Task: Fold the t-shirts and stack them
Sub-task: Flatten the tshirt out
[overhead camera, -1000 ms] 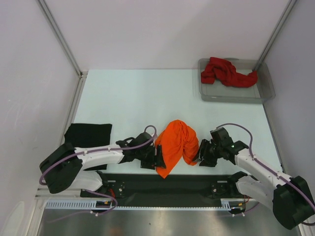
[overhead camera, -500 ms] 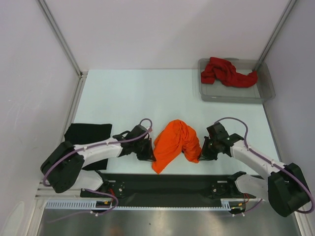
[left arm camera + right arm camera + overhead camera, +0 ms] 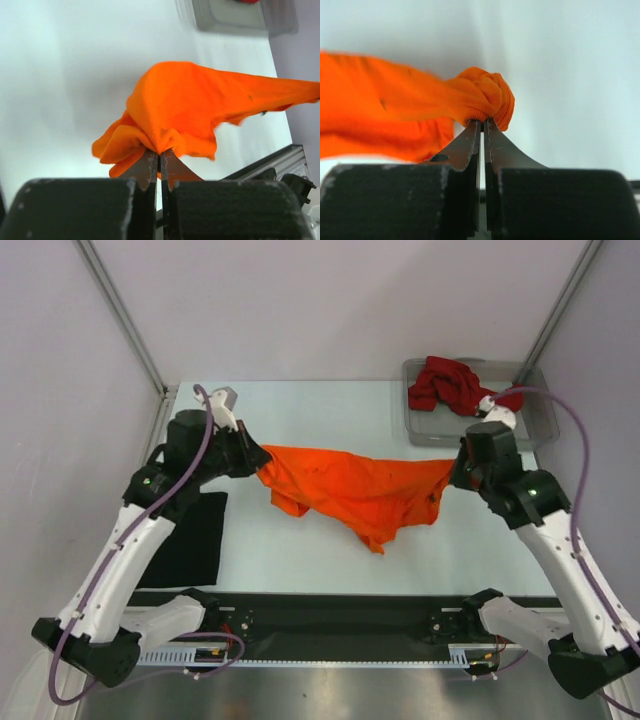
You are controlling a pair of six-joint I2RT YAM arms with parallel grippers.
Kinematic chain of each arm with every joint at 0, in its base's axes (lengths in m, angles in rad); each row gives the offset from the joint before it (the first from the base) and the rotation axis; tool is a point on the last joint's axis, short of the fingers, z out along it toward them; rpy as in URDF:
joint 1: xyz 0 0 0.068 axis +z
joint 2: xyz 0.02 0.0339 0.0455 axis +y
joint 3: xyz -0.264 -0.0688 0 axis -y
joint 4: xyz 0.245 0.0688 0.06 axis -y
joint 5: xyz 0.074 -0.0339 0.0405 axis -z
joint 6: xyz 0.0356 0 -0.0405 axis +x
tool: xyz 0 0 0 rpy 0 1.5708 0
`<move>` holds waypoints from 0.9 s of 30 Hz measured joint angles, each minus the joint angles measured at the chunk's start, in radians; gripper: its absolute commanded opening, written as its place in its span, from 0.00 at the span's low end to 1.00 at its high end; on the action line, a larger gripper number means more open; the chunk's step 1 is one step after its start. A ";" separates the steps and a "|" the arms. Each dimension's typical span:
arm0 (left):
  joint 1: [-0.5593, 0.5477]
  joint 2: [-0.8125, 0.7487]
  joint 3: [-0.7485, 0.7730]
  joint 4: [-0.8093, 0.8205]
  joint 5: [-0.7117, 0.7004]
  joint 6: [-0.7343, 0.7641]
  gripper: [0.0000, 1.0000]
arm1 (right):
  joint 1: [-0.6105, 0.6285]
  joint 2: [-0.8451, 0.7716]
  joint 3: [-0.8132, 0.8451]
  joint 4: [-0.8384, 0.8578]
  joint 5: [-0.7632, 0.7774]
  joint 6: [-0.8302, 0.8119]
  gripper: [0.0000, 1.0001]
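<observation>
The top camera looks steeply down from high behind the robot. It takes in the whole table (image 3: 300, 410), with the near edge at 6 o'clock and the tray (image 3: 470, 436) at 2 o'clock. Each wrist camera sits close behind its own gripper and looks out along it, so the left gripper (image 3: 160, 161) and right gripper (image 3: 482, 125) each rise from 6 o'clock. All three views share the orange t-shirt (image 3: 350, 485).

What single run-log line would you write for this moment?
left gripper: shut on orange t-shirt | right gripper: shut on orange t-shirt | orange t-shirt: stretched between them | dark red t-shirt: in tray | black t-shirt: flat, left
</observation>
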 measured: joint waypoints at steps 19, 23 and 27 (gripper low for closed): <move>0.018 -0.521 0.134 -0.204 -0.196 0.071 0.00 | -0.006 -0.429 0.301 -0.114 0.124 -0.113 0.00; 0.018 -0.459 0.041 -0.208 -0.196 0.062 0.00 | -0.006 -0.388 0.253 -0.062 0.113 -0.116 0.00; 0.018 -0.271 0.003 -0.180 -0.206 0.057 0.01 | -0.008 -0.235 0.182 0.067 0.098 -0.131 0.00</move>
